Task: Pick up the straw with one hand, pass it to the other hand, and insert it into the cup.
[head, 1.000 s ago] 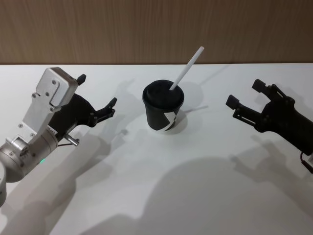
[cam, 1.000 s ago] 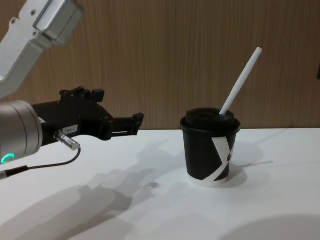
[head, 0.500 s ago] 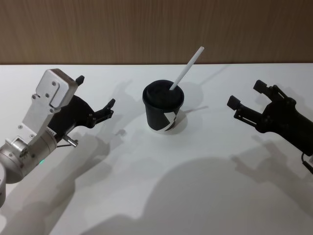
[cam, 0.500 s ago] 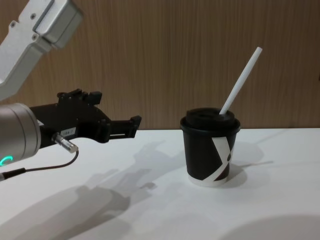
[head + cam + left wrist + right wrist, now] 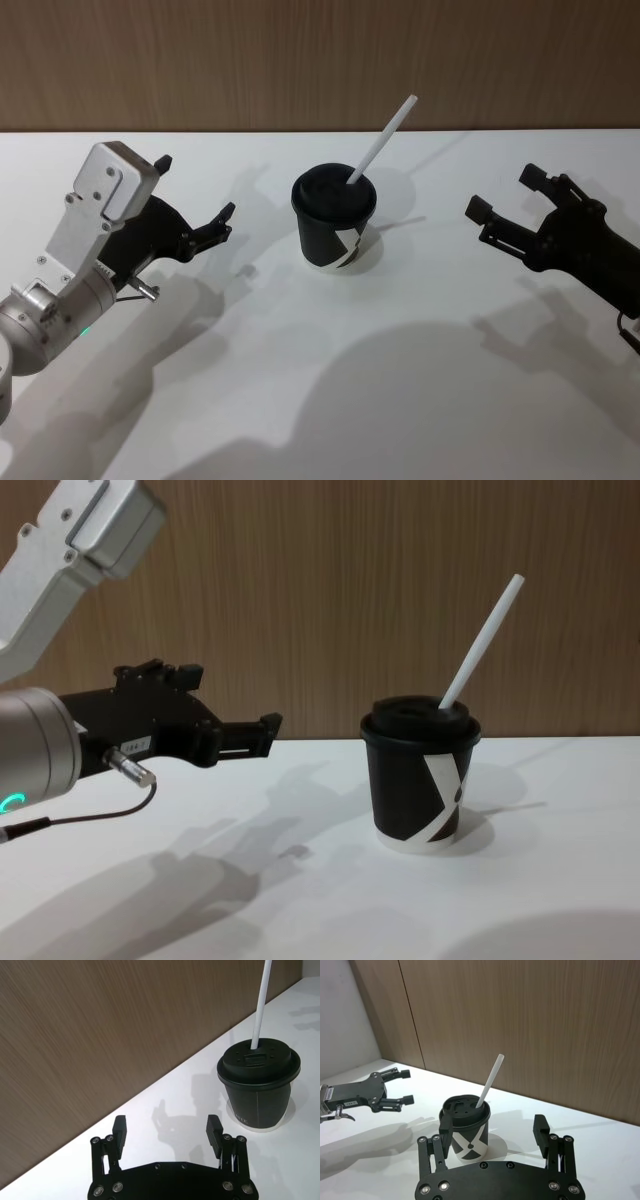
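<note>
Since a second ago the left gripper [image 5: 195, 198] has edged away from the cup [image 5: 334, 232], fingers spread. Straw [image 5: 381, 140] is seated through the lid; the right gripper [image 5: 506, 196], also spread, should retreat without brushing it.

Bright, even light falls from above and in front. The white table [image 5: 330, 370] carries broad soft shadows, darkest along its near edge in the head view. Focus stays sharp throughout, and no glare shows.
</note>
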